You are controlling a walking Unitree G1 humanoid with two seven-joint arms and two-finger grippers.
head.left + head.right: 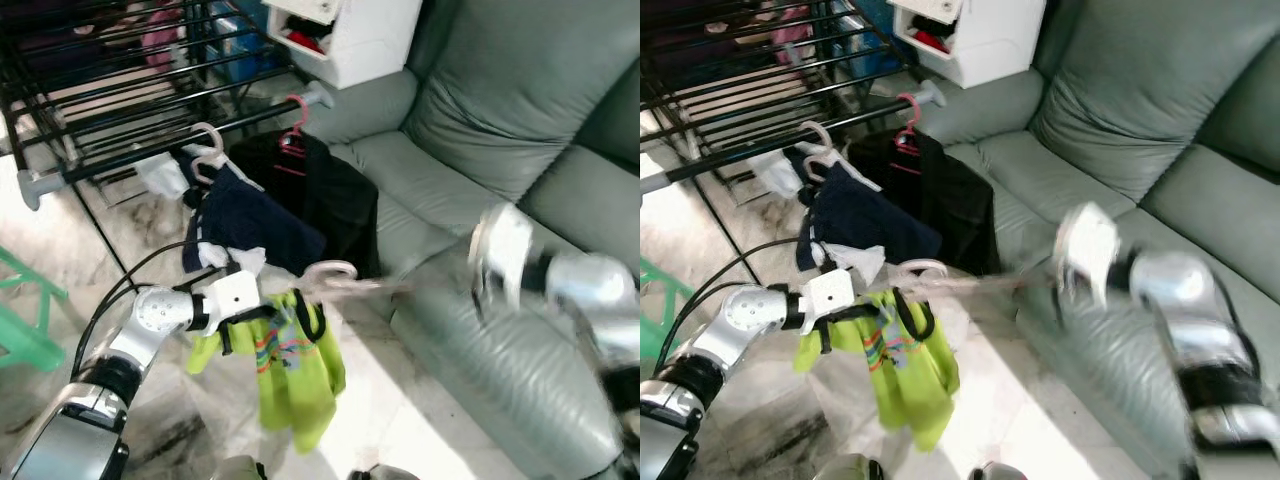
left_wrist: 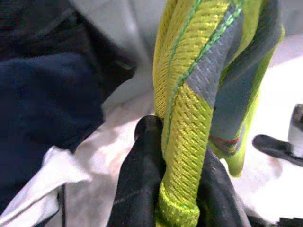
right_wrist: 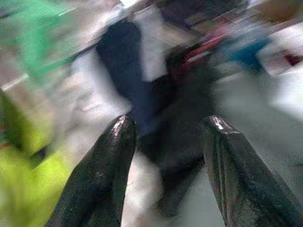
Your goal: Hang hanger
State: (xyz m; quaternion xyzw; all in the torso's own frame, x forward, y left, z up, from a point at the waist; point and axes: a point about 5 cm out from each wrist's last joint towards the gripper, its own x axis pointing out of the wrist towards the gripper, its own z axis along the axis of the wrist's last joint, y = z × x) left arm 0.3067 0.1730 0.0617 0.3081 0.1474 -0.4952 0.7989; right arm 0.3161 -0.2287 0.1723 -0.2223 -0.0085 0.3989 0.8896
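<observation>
Over on the left, the left gripper [image 1: 300,312] is clamped on the yellow-green shirt [image 1: 295,375], fingers [image 2: 142,175] squeezing a bunched fold of the knit fabric, and the shirt dangles well below the drying rack [image 1: 120,100]. The hanger [image 1: 330,275] it rides on pokes its pale hook up just beside that gripper, below and in front of the rack's front rail [image 1: 170,140]. On the rail already: a white hanger [image 1: 207,150] carrying a navy garment [image 1: 250,225], then a pink hanger [image 1: 295,125] with a black garment [image 1: 335,195]. Moving right, the right gripper [image 3: 165,142] is a blur out over the grey sofa [image 1: 480,140], fingers spread apart with nothing between them, pointed back toward the rack. Trouble ahead, I'd judge: the grip is on cloth, not on the hanger, so the shirt could slide off or the hook could twist away from the rail as it rises. The hanging navy and black clothes crowd the rail's right stretch, so a snag there looks likely. The freer stretch of rail lies left of the white hanger; the sofa's edge hems in the right side, and the white cabinet [image 1: 350,35] sits just behind the rail's end.
</observation>
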